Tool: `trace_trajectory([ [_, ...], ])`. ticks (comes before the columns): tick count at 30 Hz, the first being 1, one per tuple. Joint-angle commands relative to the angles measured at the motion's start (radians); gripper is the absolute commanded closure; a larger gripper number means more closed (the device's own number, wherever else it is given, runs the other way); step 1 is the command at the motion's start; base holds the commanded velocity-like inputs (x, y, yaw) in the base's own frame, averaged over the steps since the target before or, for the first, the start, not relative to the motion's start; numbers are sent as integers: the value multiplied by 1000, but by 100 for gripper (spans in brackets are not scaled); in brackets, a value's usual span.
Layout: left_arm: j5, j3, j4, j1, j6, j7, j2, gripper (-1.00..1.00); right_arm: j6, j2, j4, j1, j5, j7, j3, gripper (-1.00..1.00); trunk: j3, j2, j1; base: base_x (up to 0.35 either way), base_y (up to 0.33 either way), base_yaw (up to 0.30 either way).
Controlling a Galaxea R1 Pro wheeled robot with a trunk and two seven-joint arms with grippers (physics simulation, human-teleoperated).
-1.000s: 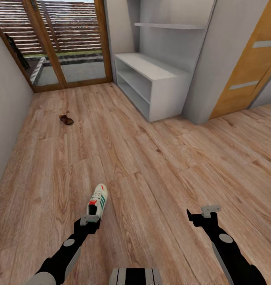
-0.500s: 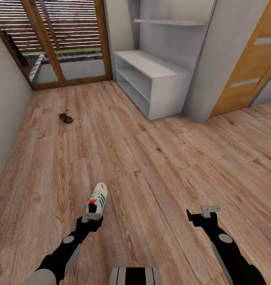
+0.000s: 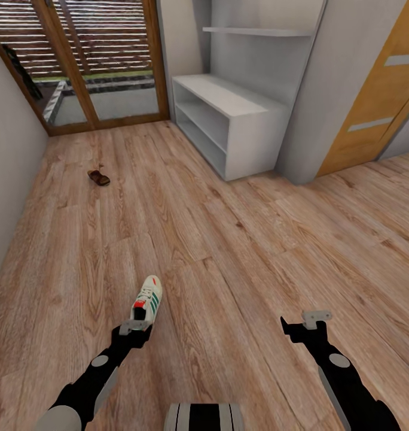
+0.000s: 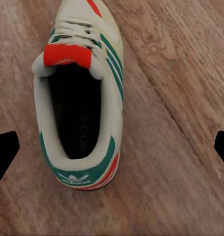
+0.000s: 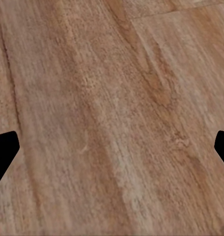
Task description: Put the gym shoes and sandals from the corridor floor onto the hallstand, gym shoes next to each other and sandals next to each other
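**L arm settling over first gym shoe; nothing grasped yet**

Gym shoe [image 3: 147, 299] lies upright on corridor floor [image 3: 240, 251], toe toward 12 o'clock, heel nearest robot. Vs 1 s ago: view has tilted a bit (camera move), and the L gripper [image 3: 134, 329] has barely moved, still over the heel. In the L wrist view the shoe [image 4: 80, 98] sits between the wide-apart fingertips [image 4: 4, 152], none touching; jaws fully spread, empty. Judgement: pre-grasp alignment, a descent onto the heel collar prob. next.

R gripper [image 3: 306, 323] at 5 o'clock hovers over bare planks, spread wide, empty.

One sandal [image 3: 98, 177] lies far off at 11 o'clock, near L wall. Hallstand [image 3: 228, 120] at 1 o'clock, well apart from the shoe; bench top and tiers bare. Open floor between, no obstacles. Other shoe and sandal: can't tell where.
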Motion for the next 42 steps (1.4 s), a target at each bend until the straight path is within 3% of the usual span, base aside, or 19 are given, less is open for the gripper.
trace_trajectory([
  [1, -1, 2, 0, 0, -3, -3, 4, -100, 6, 1, -2, 0, 5, 6, -2, -100, -2, 0, 0, 0, 0, 0],
  [8, 4, 4, -2, 0, -4, -2, 22, -100, 6, 2, 0, 0, 5, 6, -1, -100, -11, 0, 0, 0, 0, 0],
  [23, 5, 5, -10, 0, -4, -3, 28, -100, 6, 2, -1, 0, 5, 6, -4, -100, -92, -4, 7, 0, 0, 0],
  [42, 5, 5, -20, 1, -30, -2, 28, -100, 5, 2, -2, 0, 5, 5, -5, -100, -101, -4, 7, 0, 0, 0],
])
